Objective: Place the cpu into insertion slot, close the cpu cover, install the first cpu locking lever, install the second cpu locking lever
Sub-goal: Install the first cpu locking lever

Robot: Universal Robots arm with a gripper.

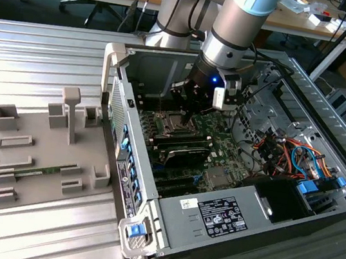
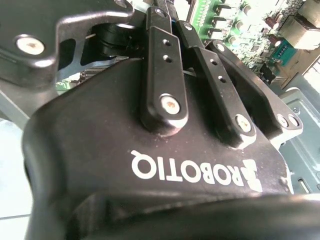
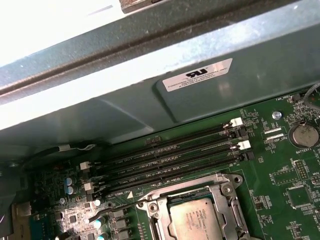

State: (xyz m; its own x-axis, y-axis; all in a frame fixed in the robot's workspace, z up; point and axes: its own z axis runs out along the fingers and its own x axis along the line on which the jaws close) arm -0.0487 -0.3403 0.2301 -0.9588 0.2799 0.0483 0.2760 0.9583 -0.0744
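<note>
Hand [image 1: 187, 115] hangs low inside the open computer case [image 1: 292, 206], just above the insertion slot [image 1: 173, 122]. Its fingers are together. Cpu [image 3: 196, 220] sits in the slot, cpu cover [image 3: 227, 197] framing it.

I count 1 open computer case [image 1: 266, 202] on the bench, with 1 green circuit board [image 3: 280, 185] inside it. On that board sit several long black memory slots [image 3: 170, 155], 1 round coin battery [image 3: 304, 134] and 1 silver chip [image 3: 196, 220] in 1 metal-rimmed socket [image 3: 227, 192]. Beside the case lies 1 grey parts tray [image 1: 45, 156]. My arm carries 1 claw [image 1: 192, 109].
</note>
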